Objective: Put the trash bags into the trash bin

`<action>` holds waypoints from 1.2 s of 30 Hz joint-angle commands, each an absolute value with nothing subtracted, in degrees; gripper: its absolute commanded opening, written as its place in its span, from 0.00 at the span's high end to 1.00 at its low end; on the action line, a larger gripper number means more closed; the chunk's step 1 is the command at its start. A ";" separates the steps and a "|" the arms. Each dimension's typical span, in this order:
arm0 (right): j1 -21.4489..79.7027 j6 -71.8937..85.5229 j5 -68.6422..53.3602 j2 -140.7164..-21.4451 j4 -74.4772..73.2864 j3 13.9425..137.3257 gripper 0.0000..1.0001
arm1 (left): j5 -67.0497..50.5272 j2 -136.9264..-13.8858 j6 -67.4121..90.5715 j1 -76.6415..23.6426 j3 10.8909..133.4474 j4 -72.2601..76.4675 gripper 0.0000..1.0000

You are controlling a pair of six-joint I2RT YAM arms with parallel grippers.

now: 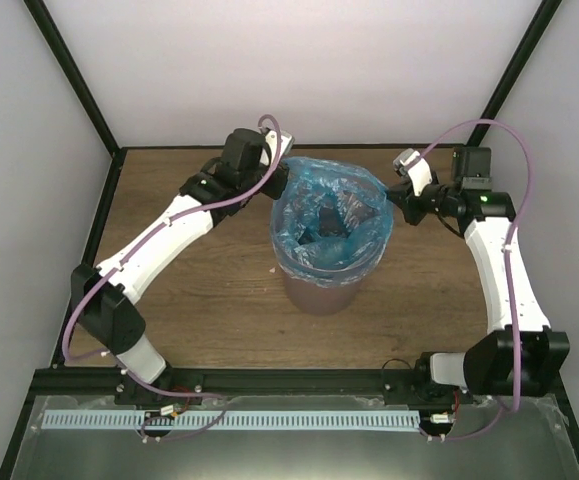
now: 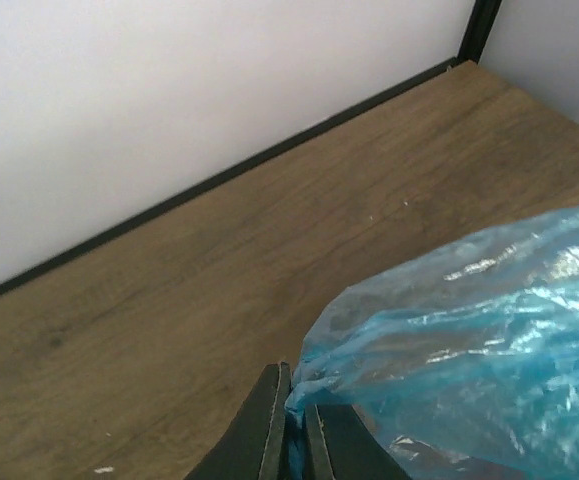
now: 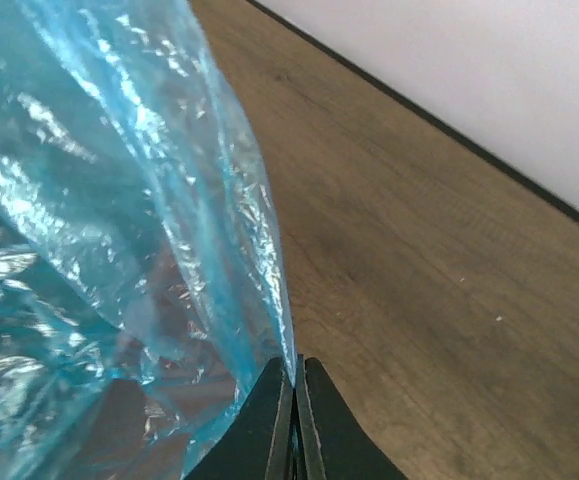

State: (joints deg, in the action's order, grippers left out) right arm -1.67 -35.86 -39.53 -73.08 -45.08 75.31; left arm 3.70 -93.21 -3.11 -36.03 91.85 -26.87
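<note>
Trash bag (image 1: pixel 314 200) over trash bin (image 1: pixel 319 292) on table (image 1: pixel 219 300), edges clamped by left end effector (image 2: pixel 294 390), right end effector (image 3: pixel 295 365)

The bag (image 1: pixel 329 215) in the bin (image 1: pixel 319 290), mid-tabletop (image 1: pixel 199 300), held at both sides.
The bin stands at the middle of the tabletop, with the bag set in it and spread out above its rim. The left claw (image 1: pixel 281 180) is closed on the bag's edge at the rear left, the right claw (image 1: pixel 397 197) on its right edge.
</note>
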 commanded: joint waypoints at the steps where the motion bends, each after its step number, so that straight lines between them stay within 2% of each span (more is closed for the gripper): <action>1: -1.49 -31.49 -41.98 -75.45 -44.40 76.81 0.99 | -3.80 -95.87 2.27 -34.24 92.70 -27.36 0.96; 15: -1.51 -29.40 -42.50 -78.42 -44.91 69.47 0.99 | -12.42 -97.22 10.27 -32.70 81.54 -23.21 0.96; 24: -1.52 -29.68 -45.73 -75.62 -46.92 66.77 0.99 | -12.33 -85.84 16.02 -32.26 70.44 -18.01 0.96; 30: -1.51 -28.12 -46.96 -75.10 -46.65 68.79 0.99 | -16.47 -83.31 20.59 -30.80 76.05 -18.19 0.96; 36: -1.52 -27.67 -47.00 -75.49 -46.59 68.90 0.99 | -9.69 -81.48 22.29 -28.59 75.95 -23.06 0.96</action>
State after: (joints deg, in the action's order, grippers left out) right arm -1.67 -28.45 -45.74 -76.01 -46.06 66.81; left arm -13.65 -83.70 20.36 -30.30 76.51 -19.46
